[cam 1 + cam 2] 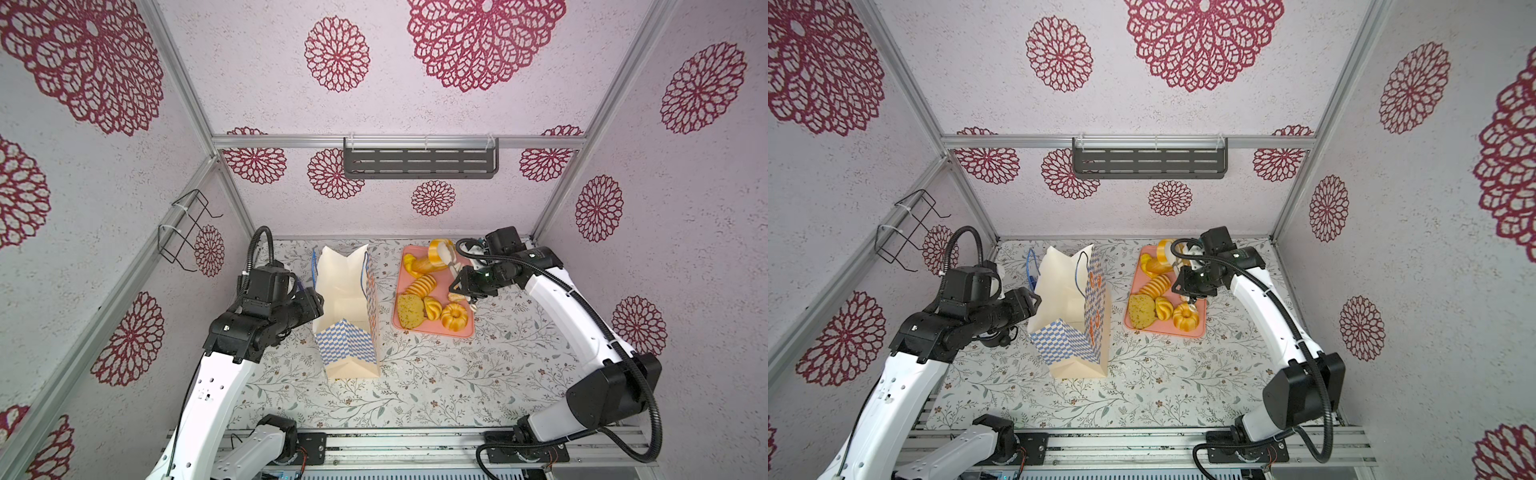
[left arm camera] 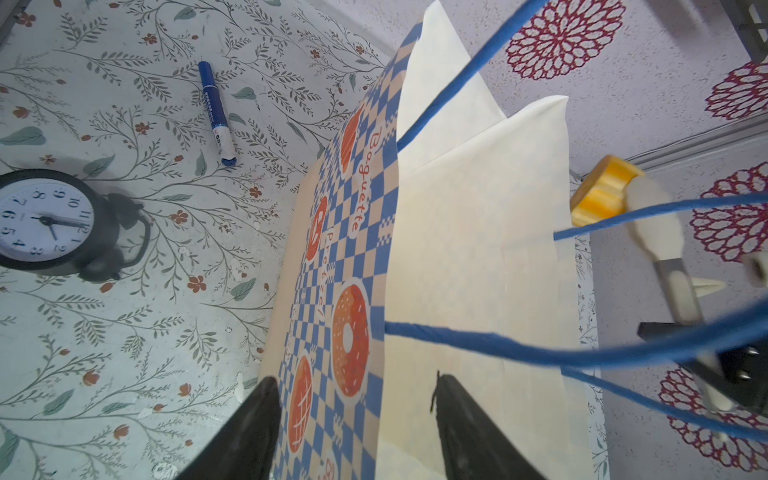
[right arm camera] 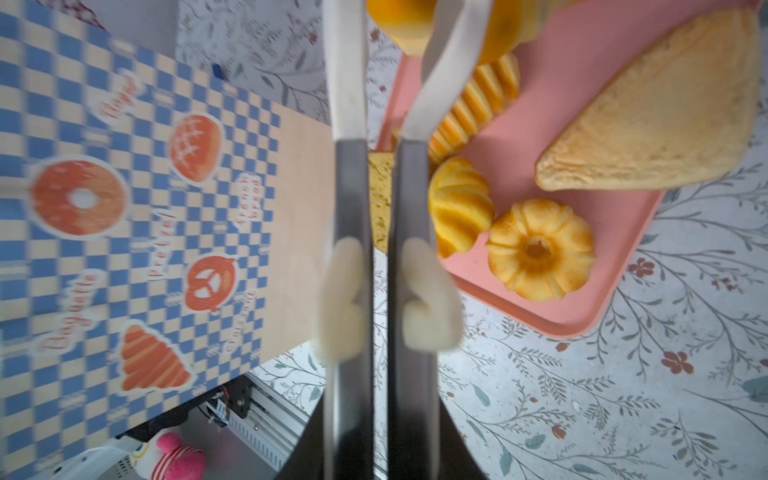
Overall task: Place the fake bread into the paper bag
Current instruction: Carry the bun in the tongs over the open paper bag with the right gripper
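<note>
Fake bread (image 1: pixel 422 286): one ridged yellow roll (image 1: pixel 435 252) is hanging in the tongs (image 3: pixel 349 187) above the pink tray's (image 1: pixel 432 329) far end; the ring bun (image 1: pixel 454 316), speckled slice (image 1: pixel 409 311) and the rest are lying on the tray.
Paper bag (image 1: pixel 349 340): standing upright and open, just left of the tray.
Right gripper (image 1: pixel 462 286): clamping the tongs' handles.
Left gripper (image 2: pixel 353 386): jaws standing apart, straddling the bag's left wall.

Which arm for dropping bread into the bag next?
Right: it grips white-tipped metal tongs pinching a yellow ridged roll above the pink tray. Left fingers straddle the blue-checkered paper bag's wall.
</note>
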